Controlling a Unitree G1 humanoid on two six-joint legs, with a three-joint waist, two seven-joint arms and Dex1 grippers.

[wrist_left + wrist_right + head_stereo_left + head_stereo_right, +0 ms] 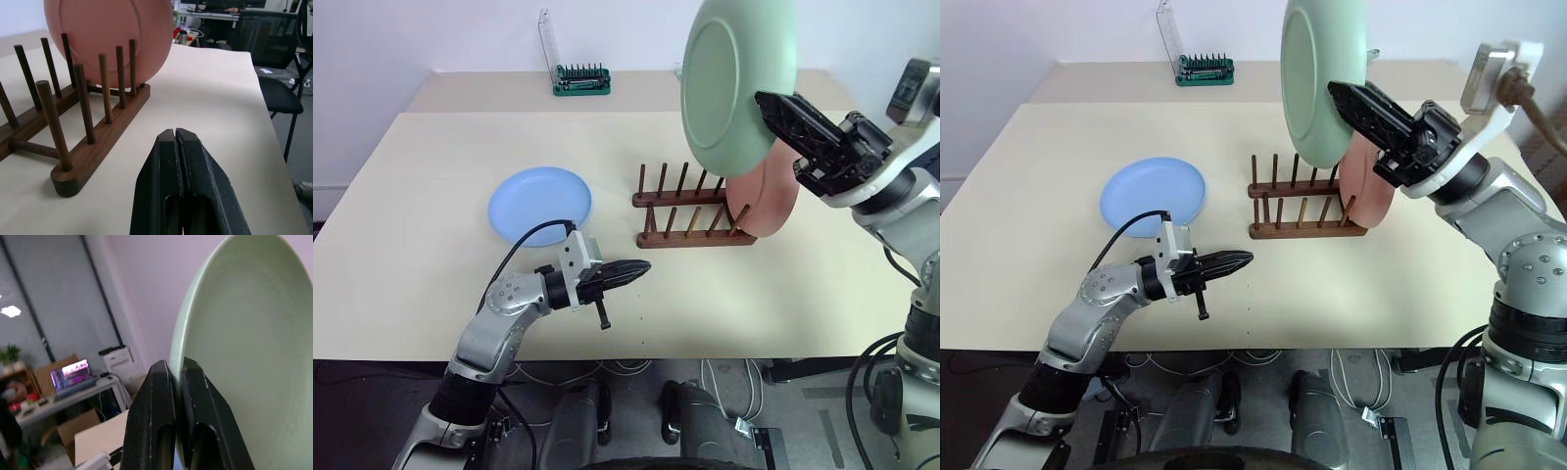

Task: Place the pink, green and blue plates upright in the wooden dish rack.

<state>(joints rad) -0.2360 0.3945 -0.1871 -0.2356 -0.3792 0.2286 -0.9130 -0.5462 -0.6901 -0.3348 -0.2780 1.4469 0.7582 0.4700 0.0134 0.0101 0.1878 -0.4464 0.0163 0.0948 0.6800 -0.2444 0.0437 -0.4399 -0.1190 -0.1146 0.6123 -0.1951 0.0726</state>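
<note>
My right gripper [770, 105] is shut on the rim of the pale green plate [734, 78], holding it upright in the air above the right end of the wooden dish rack [690, 208]. In the right wrist view the green plate [244, 357] sits pinched between the two black fingers. The pink plate [766, 201] stands upright in the rack's rightmost slot; it also fills the back of the left wrist view [107, 34]. The blue plate [540, 204] lies flat on the table left of the rack. My left gripper [644, 267] is shut and empty, hovering low over the table in front of the rack.
A green-based bit holder [581, 80] with a clear lid stands at the far edge of the beige table [411, 245]. Several rack slots left of the pink plate stand free. Open table lies between the rack and the near edge.
</note>
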